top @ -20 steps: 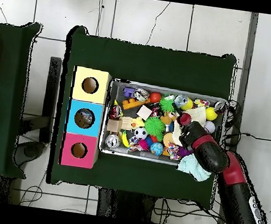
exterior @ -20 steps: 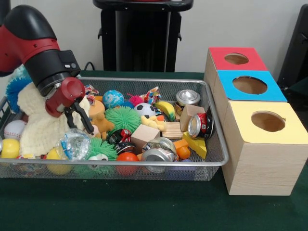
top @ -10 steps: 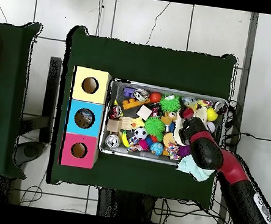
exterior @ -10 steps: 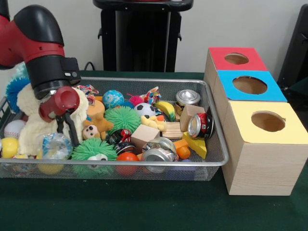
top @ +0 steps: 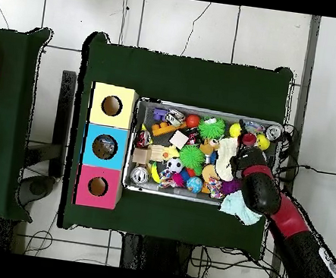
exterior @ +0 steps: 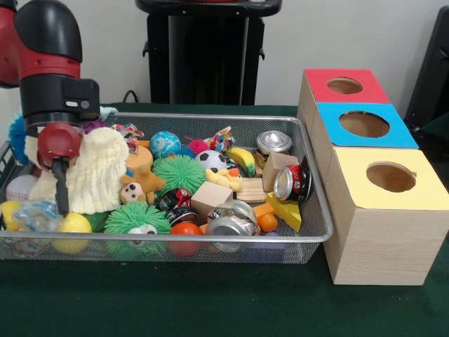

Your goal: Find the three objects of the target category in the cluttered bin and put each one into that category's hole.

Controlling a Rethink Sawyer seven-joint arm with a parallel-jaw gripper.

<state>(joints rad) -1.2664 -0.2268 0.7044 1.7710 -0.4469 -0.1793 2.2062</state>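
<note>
While the front view shows the gripper (exterior: 62,200) hanging low at the wire bin's (exterior: 309,235) left end beside a cream knitted toy (exterior: 95,172), whether its fingers are parted cannot be told. Overhead, three holed boxes (top: 107,145) flank the bin.

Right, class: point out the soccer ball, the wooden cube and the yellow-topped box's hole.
soccer ball (exterior: 210,160), front view, its white top.
wooden cube (exterior: 212,194), front view, its upper face.
yellow-topped box's hole (exterior: 391,177), front view, its dark opening.
</note>
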